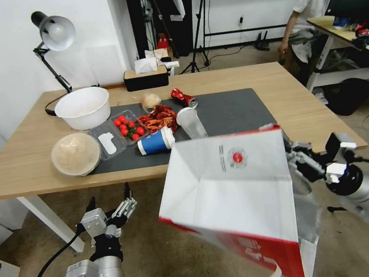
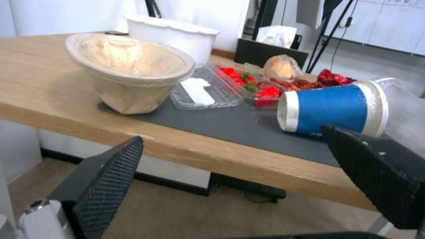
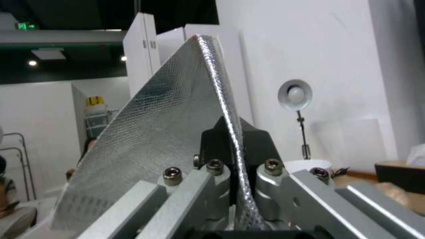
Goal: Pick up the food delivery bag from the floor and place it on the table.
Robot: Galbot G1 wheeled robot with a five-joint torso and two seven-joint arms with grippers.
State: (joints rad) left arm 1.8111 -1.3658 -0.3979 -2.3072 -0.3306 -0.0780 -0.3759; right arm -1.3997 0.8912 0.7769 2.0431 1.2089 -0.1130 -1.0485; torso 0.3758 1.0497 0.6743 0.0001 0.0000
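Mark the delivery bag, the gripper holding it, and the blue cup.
food delivery bag [image 1: 226, 196]: head view, white front panel.
right gripper [image 1: 294, 155]: head view, fingertips clamped on the bag's edge.
blue cup [image 1: 155, 142]: head view, its blue side, lying on the mat.

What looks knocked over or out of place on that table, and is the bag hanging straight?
Several things lie on their sides on the table: the blue paper cup, the clear plastic cup and the red can. The food delivery bag hangs tilted in the air, pinched by its foil-lined edge in the right gripper. The left gripper is open and empty.
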